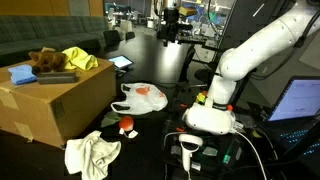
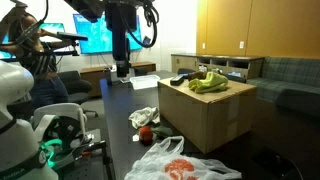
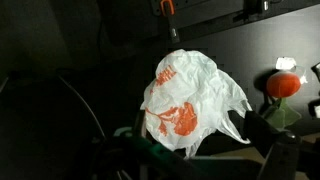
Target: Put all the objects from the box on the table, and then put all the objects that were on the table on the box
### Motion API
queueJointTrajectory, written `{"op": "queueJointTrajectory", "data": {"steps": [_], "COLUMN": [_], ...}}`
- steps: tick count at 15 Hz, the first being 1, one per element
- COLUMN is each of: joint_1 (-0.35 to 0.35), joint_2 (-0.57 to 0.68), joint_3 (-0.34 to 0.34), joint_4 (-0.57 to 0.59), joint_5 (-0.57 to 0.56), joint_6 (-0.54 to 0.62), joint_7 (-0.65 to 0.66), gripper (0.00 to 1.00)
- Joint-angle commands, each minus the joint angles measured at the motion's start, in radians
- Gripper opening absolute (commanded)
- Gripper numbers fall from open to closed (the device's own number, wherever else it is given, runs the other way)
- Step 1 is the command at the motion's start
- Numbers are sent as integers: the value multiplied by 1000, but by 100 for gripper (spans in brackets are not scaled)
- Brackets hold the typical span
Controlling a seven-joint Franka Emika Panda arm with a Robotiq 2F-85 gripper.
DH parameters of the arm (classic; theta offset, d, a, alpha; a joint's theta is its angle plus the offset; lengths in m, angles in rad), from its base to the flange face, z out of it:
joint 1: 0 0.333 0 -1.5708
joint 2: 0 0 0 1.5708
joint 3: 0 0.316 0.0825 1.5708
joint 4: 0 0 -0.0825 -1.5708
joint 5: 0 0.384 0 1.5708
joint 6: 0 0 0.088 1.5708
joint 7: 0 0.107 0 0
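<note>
Hand (image 2: 122,71) wide open, empty; hanging well above the table (image 2: 115,108).

No legible text in any view except "EMIKA" on the white robot arm. The crumpled white plastic bag (image 3: 190,95) carries orange print, but it's creased and blurred in the wrist view and too small to read in both exterior views. The lit laptop screen (image 1: 302,98) and the bright blue-green monitor (image 2: 100,35) are just glow at this resolution, and nothing readable shows on the large brown cardboard box (image 1: 60,100).
</note>
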Motion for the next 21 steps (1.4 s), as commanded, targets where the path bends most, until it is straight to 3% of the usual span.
{"op": "queueJointTrajectory", "data": {"steps": [1,4,9,18,21], "joint_1": [10,10,34,147,199], "joint_2": [-1,-6,101,445,557], "joint_3": [-8,-8,47,236,264], "joint_4": [7,15,131,526,649], "joint_5": [-5,-5,-25,-164,-219], "joint_6": [-2,-3,-20,-98,-116], "joint_7": [5,5,34,132,131], "gripper": [100,100,100,100,100]}}
